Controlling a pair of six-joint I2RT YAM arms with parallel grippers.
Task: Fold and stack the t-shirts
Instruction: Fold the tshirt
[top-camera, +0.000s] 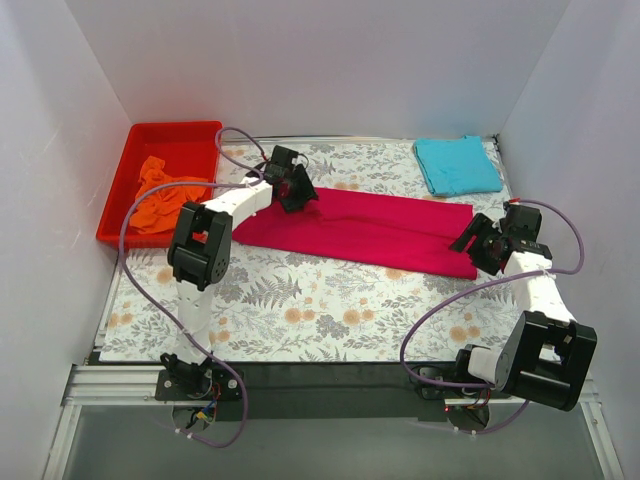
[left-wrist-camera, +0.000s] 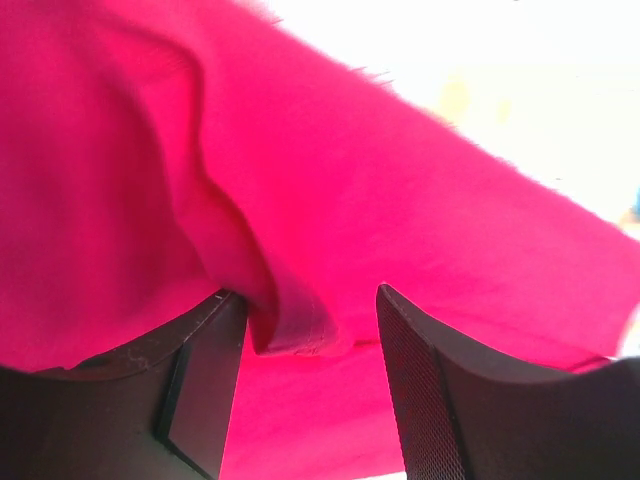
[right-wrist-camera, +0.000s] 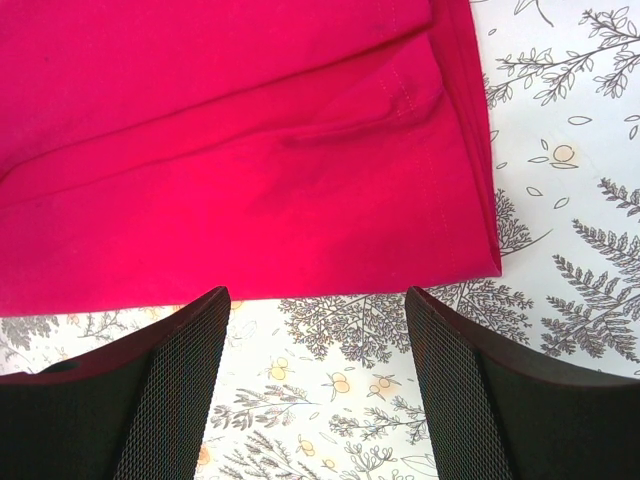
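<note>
The crimson-pink t-shirt (top-camera: 360, 228) lies folded lengthwise into a long strip across the middle of the table. My left gripper (top-camera: 297, 190) is at its back left end. In the left wrist view the gripper (left-wrist-camera: 310, 295) is open, with a hemmed fold of pink cloth (left-wrist-camera: 290, 325) between the jaws, against the left finger. My right gripper (top-camera: 478, 243) is at the strip's right end. In the right wrist view it (right-wrist-camera: 318, 295) is open over the table, just off the shirt's edge (right-wrist-camera: 250, 200). The turquoise t-shirt (top-camera: 457, 165) lies folded at the back right. The orange t-shirt (top-camera: 160, 195) lies crumpled in the bin.
A red plastic bin (top-camera: 200, 132) stands at the back left, holding the orange shirt. The floral tablecloth (top-camera: 320, 310) covers the table in front of the pink shirt. White walls close in the left, back and right sides.
</note>
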